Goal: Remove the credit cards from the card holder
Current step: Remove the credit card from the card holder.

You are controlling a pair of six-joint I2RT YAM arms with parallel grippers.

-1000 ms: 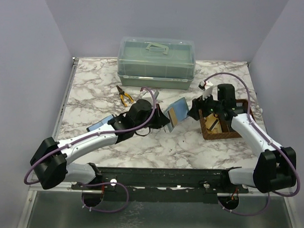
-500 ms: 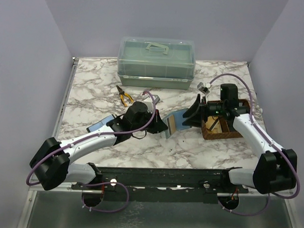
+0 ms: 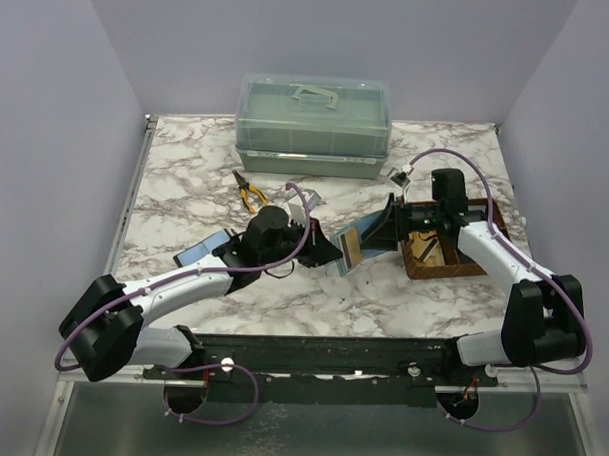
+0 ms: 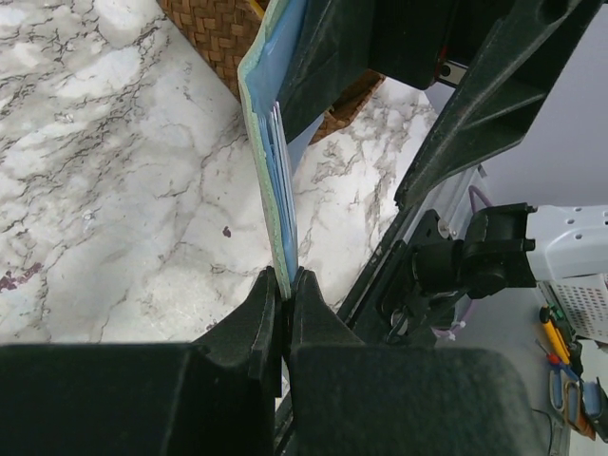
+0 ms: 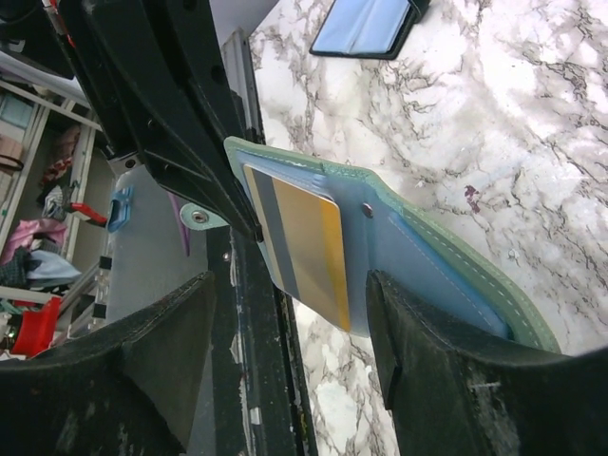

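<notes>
Had the card holder [image 4: 271,180] clamped by one edge in the tightly closed left gripper [image 4: 283,290], upright, pockets presented to the right gripper [image 5: 285,323]. Had those jaws parted, empty, either side of the gold credit card [image 5: 306,249], for pulling.

Your marbled desk [image 3: 186,174] carries a pale green lidded box [image 3: 313,125] at the back. Yellow-handled pliers [image 3: 250,194] lie near it, with a brown woven basket [image 3: 433,271] to your right and a black-framed blue panel [image 3: 200,248] to your left.
</notes>
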